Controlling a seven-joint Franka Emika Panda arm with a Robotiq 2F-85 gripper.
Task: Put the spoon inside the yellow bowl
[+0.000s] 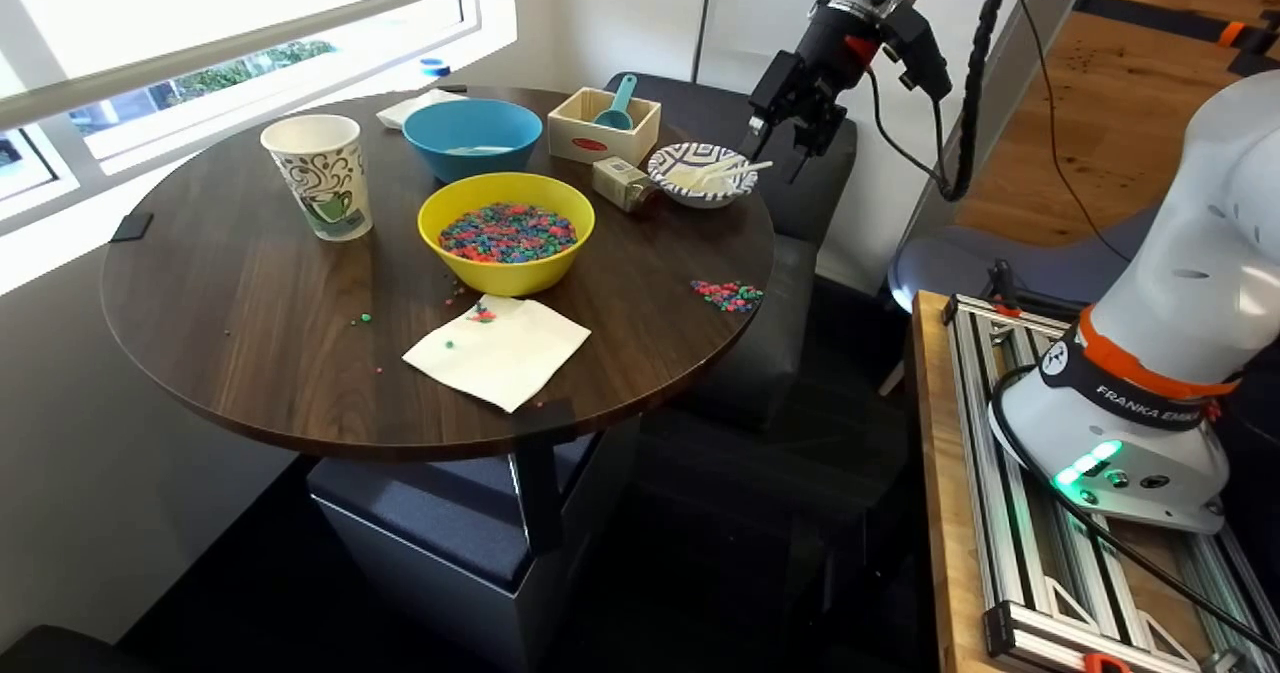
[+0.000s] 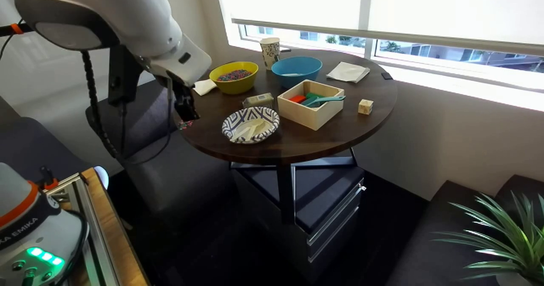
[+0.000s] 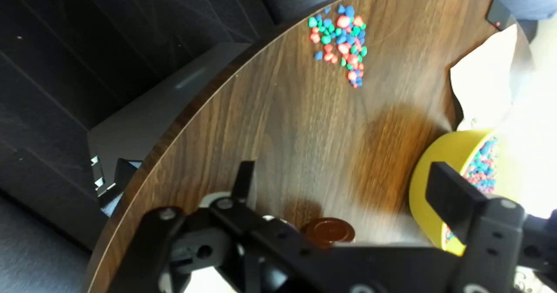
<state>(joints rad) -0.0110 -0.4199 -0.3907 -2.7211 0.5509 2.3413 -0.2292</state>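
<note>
1. Spoon (image 1: 620, 103), likely the teal one, leans in the wooden box (image 2: 297, 114), its handle over the rim; pale utensils (image 1: 740, 170) in the patterned bowl (image 2: 232, 122) leave some doubt
2. Step in hand, as judged: reaching for it; best pinched squarely by the handle, lifted clear of the box, then lowered gently onto the coloured bits (image 1: 508, 233) in the yellow bowl (image 1: 505, 276)
3. Gripper (image 3: 343, 171) hangs above the table (image 3: 296, 123), fingers spread wide, nothing between them and no contact visible

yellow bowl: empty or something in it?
Partly full. In both exterior views, colored bits lie in the yellow bowl, with bare inner wall showing above them. Depth: cannot tell.
</note>
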